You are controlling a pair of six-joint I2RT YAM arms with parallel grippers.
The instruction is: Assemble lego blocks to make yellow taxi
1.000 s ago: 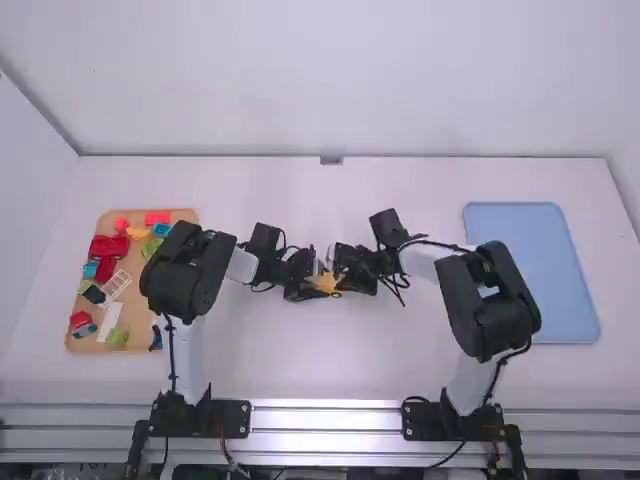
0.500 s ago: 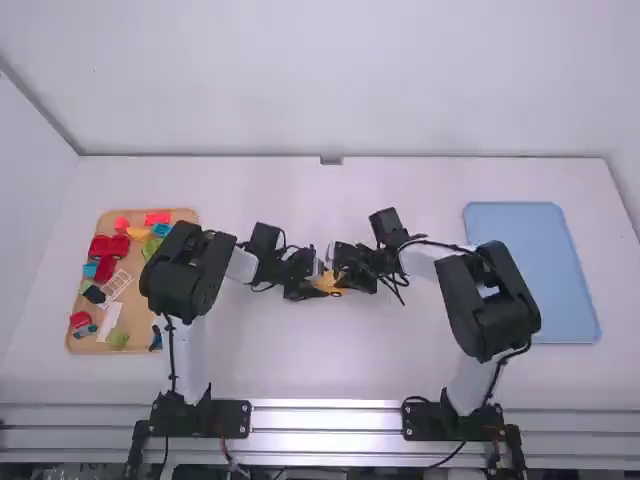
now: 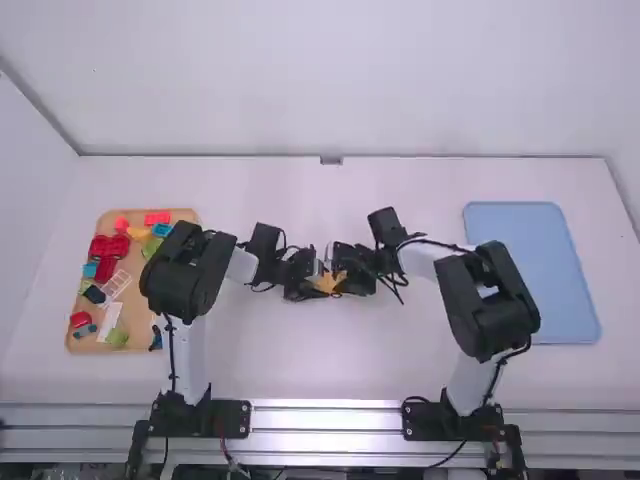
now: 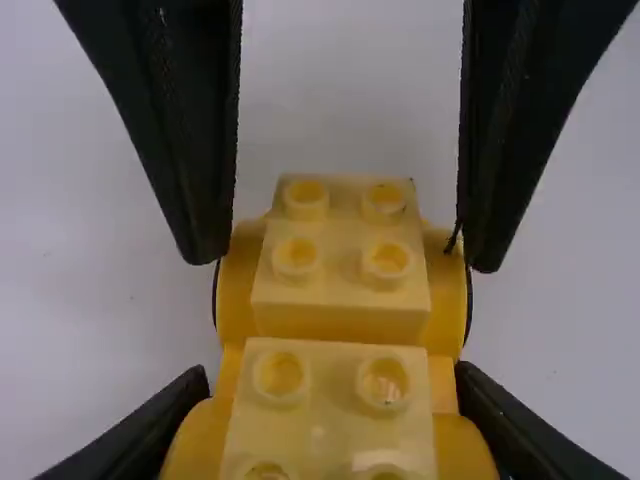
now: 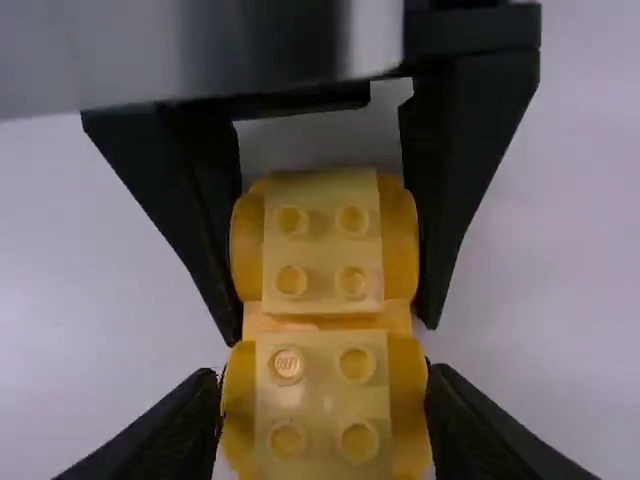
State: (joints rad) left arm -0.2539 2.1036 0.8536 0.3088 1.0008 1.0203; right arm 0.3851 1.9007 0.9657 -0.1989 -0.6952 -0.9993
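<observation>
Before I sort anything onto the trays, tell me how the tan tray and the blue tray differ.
The tan tray lies on the left side of the table, the blue tray on the right.
Loose coloured pieces lie in the tan tray, whereas the blue tray shows a broad, even blue floor.
The left arm overlaps the tan tray from above; the right arm overlaps the blue one.
Both have rounded corners.

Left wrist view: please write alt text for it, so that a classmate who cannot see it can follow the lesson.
A yellow toy with two studded blocks along its top is gripped at its nearer end by the left pincer. The right pincer has its black fingers against both sides of the farther end, with the white table behind.
</observation>
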